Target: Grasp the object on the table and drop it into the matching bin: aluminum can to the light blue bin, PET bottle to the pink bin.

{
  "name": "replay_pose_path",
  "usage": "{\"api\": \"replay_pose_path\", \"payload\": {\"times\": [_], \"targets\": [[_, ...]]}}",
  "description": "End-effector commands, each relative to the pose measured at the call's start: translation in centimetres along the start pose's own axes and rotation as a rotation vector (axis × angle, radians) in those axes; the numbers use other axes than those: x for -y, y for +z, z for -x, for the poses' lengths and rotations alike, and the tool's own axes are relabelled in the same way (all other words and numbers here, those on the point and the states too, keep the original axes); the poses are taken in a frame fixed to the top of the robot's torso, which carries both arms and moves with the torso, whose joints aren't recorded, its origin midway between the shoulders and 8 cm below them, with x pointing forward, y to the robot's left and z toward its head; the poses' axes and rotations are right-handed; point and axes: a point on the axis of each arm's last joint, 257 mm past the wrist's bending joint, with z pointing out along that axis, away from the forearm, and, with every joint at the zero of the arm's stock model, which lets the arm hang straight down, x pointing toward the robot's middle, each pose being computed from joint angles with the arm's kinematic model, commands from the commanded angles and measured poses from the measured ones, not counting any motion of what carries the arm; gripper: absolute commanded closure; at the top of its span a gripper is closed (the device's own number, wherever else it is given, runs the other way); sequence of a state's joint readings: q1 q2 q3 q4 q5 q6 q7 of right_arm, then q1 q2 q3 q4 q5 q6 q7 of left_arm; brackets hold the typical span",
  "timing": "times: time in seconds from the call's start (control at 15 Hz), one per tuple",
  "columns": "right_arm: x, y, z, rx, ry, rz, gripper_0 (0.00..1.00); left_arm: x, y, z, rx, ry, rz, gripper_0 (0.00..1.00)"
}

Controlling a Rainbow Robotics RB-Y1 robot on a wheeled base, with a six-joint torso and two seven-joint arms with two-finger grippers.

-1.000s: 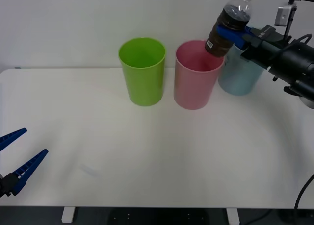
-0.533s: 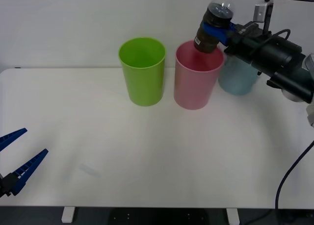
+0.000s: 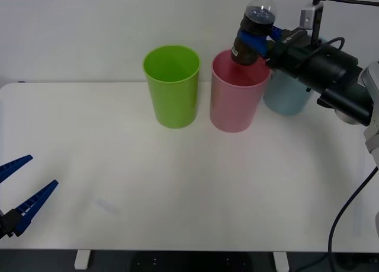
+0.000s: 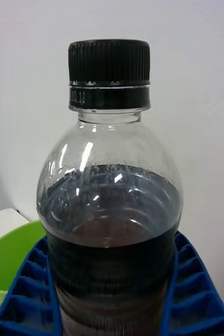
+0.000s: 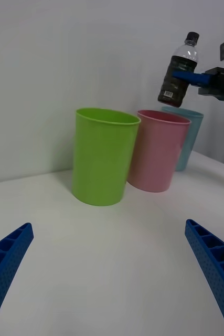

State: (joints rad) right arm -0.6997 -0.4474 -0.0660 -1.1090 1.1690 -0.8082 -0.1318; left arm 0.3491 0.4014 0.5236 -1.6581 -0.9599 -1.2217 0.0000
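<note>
Front view: right gripper (arm outstretched) holds PET bottle above pink bin.

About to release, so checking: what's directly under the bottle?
The PET bottle, clamped by the right gripper, hangs above the pink bin's open mouth; the bin's bottom is hidden.

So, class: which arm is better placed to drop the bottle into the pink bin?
The right. Its gripper already holds the PET bottle above the pink bin. The left gripper hangs open at the table's near left edge.
</note>
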Motion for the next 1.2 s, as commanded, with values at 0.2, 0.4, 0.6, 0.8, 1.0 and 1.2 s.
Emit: {"api": "replay_pose_path", "payload": {"times": [0.2,0.4,0.6,0.8,1.0,1.2], "targets": [[-0.1,-0.1,-0.1,0.002,-0.011,0.002,0.0,0.0,0.0,0.0,0.0,0.0,0.0,0.0],[0.0,-1.1,-0.5,0.01,-0.004,-0.008,0.0,0.0,0.0,0.0,0.0,0.0,0.0,0.0],[-0.2,-2.8,-0.3,0.027,-0.017,-0.018,0.0,0.0,0.0,0.0,0.0,0.0,0.0,0.0],[-0.3,-4.6,-0.3,0.036,-0.034,-0.031,0.0,0.0,0.0,0.0,0.0,0.0,0.0,0.0],[-0.3,-7.2,-0.4,0.044,-0.047,-0.056,0.0,0.0,0.0,0.0,0.0,0.0,0.0,0.0],[-0.8,-10.1,-1.1,0.04,-0.062,-0.069,0.0,0.0,0.0,0.0,0.0,0.0,0.0,0.0]]}}
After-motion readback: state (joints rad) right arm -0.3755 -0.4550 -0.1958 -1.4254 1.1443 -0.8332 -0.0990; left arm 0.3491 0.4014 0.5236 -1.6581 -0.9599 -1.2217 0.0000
